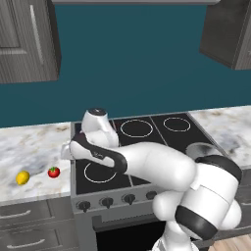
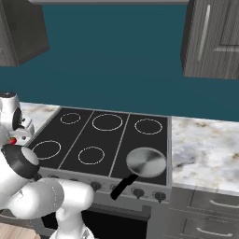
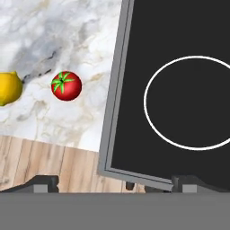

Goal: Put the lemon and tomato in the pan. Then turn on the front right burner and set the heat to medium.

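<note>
Gripper (image 3: 112, 185) with jaws spread wide and empty hovers over the stove's front-left edge, tomato (image 3: 66, 86) lying off to its left on the counter (image 3: 67, 40), lemon (image 3: 9, 88) just beyond it, pan (image 2: 146, 162) on the stove's front-right burner.

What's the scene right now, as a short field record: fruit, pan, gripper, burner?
lemon: on the marble counter left of the stove, beside the tomato
tomato: on the same counter, between lemon and stove edge, apart from both
pan: on the front right burner, nothing in it, handle pointing out over the knobs
gripper: above the stove's left edge, holding nothing, fingertips spread wide
task: neither fruit picked up yet
</note>
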Controlling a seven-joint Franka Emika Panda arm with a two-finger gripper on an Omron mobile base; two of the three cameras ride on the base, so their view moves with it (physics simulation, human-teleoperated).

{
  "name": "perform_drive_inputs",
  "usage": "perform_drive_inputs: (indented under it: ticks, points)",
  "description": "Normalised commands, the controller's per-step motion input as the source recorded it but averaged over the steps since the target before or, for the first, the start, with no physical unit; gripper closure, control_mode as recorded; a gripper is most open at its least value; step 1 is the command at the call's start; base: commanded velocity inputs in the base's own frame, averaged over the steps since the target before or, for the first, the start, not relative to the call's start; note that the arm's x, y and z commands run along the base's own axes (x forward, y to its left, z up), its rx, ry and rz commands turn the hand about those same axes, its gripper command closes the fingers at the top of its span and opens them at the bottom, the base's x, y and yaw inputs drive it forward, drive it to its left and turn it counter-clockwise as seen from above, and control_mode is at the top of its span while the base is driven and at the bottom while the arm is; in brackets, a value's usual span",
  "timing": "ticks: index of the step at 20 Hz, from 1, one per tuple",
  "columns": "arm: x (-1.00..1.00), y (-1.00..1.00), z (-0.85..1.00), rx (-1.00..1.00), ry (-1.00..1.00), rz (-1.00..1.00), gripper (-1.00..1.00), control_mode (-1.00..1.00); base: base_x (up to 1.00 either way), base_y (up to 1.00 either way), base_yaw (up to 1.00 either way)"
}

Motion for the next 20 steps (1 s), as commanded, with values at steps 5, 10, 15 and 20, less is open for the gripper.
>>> perform_drive_inputs:
  ticks: [5,10,15,20]
  points:
    - [0.25,0.54,0.0,-0.16,0.1,0.0,-1.0,-1.0,0.0,0.0,0.0]
    - [0.2,0.54,-0.06,-0.13,0.08,0.0,-1.0,-1.0,0.0,0.0,0.0]
    - [0.26,0.42,-0.37,0.0,0.0,0.0,-1.0,-1.0,0.0,0.0,0.0]
    - [0.31,0.42,-0.44,0.0,0.0,0.0,-1.0,-1.0,0.0,0.0,0.0]
